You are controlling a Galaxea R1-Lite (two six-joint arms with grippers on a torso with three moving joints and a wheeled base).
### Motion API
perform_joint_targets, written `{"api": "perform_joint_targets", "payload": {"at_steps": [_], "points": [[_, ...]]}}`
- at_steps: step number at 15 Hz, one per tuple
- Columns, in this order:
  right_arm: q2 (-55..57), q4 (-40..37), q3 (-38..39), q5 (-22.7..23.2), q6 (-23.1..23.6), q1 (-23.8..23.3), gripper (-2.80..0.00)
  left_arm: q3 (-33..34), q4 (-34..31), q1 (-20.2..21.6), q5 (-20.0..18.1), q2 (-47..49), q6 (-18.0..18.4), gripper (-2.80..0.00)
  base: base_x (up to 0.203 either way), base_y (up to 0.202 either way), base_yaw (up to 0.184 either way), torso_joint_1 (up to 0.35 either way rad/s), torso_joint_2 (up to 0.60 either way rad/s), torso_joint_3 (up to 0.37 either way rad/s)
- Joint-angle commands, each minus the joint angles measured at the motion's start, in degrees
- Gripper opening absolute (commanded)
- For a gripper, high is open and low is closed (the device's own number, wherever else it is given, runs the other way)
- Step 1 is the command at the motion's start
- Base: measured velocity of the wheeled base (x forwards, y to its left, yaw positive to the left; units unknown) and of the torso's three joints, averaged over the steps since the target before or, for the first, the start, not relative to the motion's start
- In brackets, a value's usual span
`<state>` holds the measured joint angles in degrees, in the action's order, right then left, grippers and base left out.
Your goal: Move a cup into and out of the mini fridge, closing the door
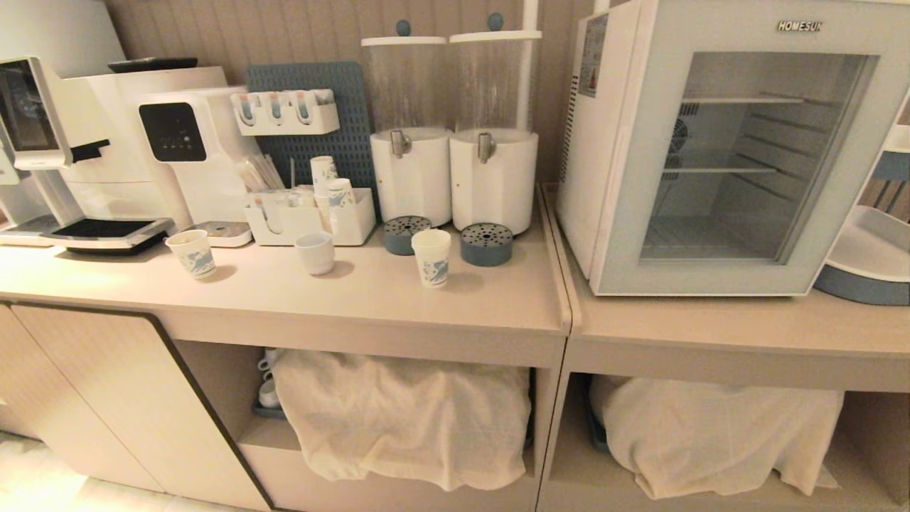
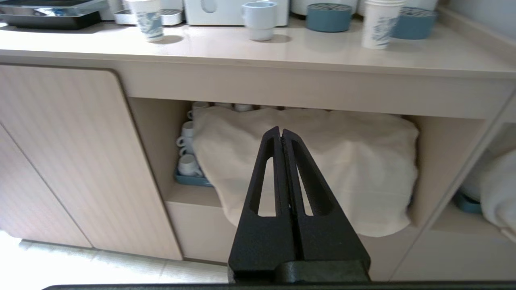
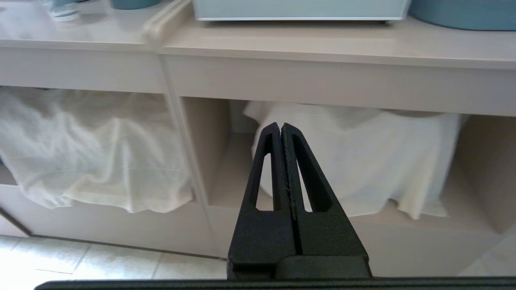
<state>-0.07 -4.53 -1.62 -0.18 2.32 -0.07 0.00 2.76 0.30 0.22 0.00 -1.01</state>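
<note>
**Two grippers parked low, cup on the counter, fridge door closed**

Two black grippers sit below counter height, each with its fingers pressed together on nothing. The left gripper (image 2: 281,131) points at a cream cloth (image 2: 314,169) draped over the open shelf under the counter, with white ceramic cups (image 2: 187,155) stacked on a blue tray at the cloth's edge. The right gripper (image 3: 280,127) points at a second cream cloth (image 3: 363,161) in the neighbouring shelf bay. Neither arm shows in the head view.

The tall white paper cup with a blue printed pattern and nested rims (image 1: 431,257) stands upright on the beige countertop (image 1: 370,299), just in front of two round blue-grey drip trays (image 1: 486,244) under the white drink dispensers (image 1: 455,128). To its left stand a plain white ceramic mug (image 1: 315,252) and, further left, a shorter blue-patterned paper cup (image 1: 192,253) near the white coffee machine (image 1: 128,142).

The white boxy mini fridge lettered HOMESUN (image 1: 597,142) sits on the adjoining counter to the right of the dispensers, well apart from the tall cup. Its white-framed glass door (image 1: 739,156) lies flat against the fridge body, and wire shelves show through the window with nothing on them.
</note>
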Motion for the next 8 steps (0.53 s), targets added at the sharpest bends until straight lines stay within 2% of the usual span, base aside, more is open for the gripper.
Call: {"api": "perform_joint_targets", "payload": {"at_steps": [1,8], "points": [[0.07,-0.04,0.04,0.01,-0.03,-0.01,-2.8,1.05,0.05,0.05,0.04,0.02,-0.04,-2.8,0.0,0.193,0.002,0.006,0.01,0.006],[0.07,0.32,0.04,0.09,-0.03,-0.01,-2.8,1.05,0.05,0.05,0.04,0.0,-0.04,-2.8,0.0,0.19,-0.001,0.003,0.0,0.002]]}}
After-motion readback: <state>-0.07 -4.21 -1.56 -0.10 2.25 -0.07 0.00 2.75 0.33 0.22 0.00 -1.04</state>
